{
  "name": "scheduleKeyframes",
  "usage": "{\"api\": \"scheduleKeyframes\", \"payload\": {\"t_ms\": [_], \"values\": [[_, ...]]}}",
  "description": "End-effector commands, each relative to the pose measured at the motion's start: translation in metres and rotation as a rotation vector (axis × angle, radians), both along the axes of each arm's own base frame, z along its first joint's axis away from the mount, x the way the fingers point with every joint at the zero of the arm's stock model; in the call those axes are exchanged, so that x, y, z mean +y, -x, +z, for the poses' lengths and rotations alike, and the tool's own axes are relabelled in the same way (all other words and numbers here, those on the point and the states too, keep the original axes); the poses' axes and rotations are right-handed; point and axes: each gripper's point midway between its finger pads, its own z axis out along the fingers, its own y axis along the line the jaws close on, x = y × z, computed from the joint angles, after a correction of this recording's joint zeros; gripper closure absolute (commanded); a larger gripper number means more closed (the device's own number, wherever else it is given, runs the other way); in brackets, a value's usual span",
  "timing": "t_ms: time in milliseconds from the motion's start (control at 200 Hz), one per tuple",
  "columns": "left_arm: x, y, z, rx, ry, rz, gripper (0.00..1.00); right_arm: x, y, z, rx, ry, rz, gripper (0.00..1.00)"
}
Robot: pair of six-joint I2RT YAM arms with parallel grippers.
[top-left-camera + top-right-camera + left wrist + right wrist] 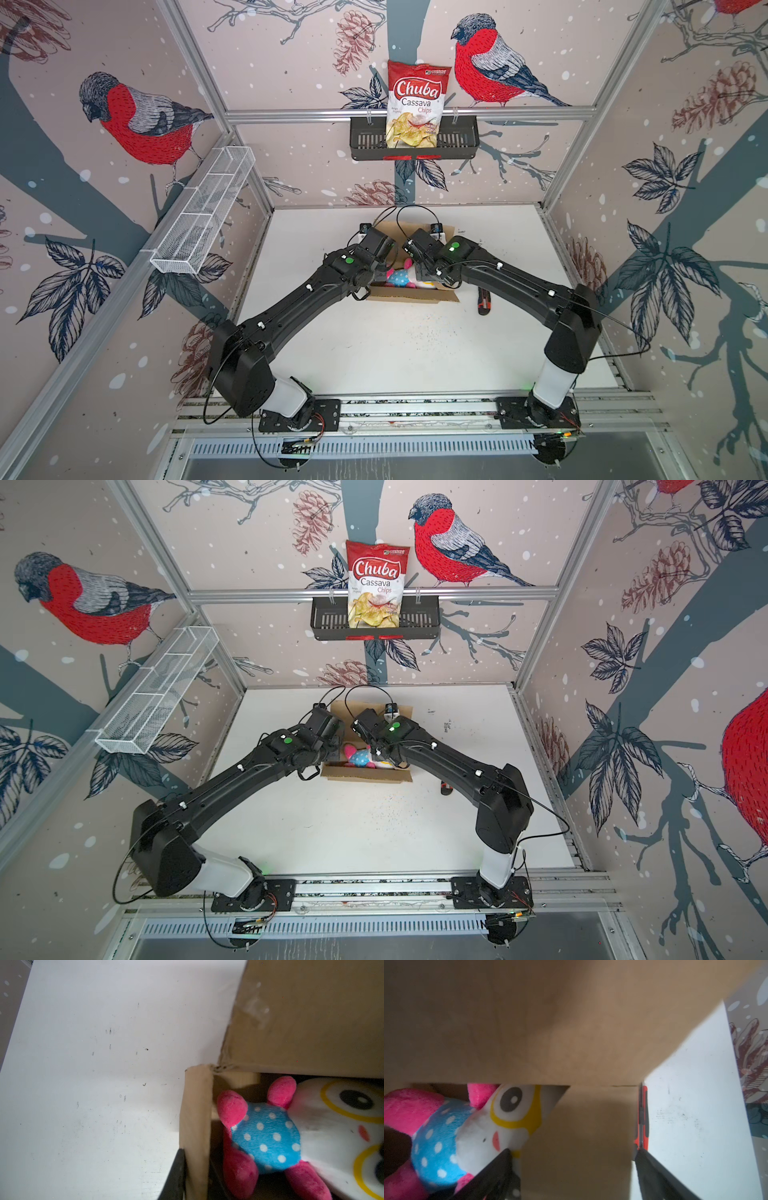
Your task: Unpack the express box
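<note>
The express box (415, 295) sits open on the counter (415, 357), a polka-dot plush toy (399, 277) lying inside. The left hand (185, 1180) is slightly open astride its left end flap; the right hand (575, 1176) gapes wide astride the right flap. A Chuba chips bag (417, 104) stands in the black wall basket (459, 141).
</note>
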Motion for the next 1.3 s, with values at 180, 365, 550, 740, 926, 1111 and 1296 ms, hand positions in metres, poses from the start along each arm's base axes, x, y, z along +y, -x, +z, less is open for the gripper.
{"api": "scheduleKeyframes", "payload": {"t_ms": [180, 365, 550, 740, 926, 1111, 1296], "values": [[0.002, -0.005, -0.011, 0.0, -0.021, 0.027, 0.85, -0.02, 0.005, 0.024, -0.041, 0.032, -0.032, 0.1], [0.001, -0.005, -0.012, 0.001, -0.016, 0.024, 0.85, -0.03, 0.007, 0.022, -0.034, 0.057, -0.048, 0.11], [0.002, -0.005, -0.013, -0.004, -0.02, 0.025, 0.86, -0.049, 0.013, 0.022, -0.024, 0.057, -0.073, 0.12], [0.003, -0.006, -0.021, 0.013, -0.033, 0.035, 0.86, -0.069, 0.017, 0.025, -0.022, 0.045, -0.1, 0.14], [0.002, -0.004, -0.028, 0.018, -0.025, 0.035, 0.86, -0.086, 0.017, 0.017, 0.005, 0.051, -0.116, 0.17], [0.003, -0.003, -0.034, 0.028, -0.033, 0.036, 0.87, -0.104, 0.018, 0.01, 0.028, 0.055, -0.141, 0.19], [0.005, -0.004, -0.039, 0.031, -0.043, 0.046, 0.87, -0.121, 0.022, 0.004, 0.045, 0.056, -0.164, 0.21]]}}
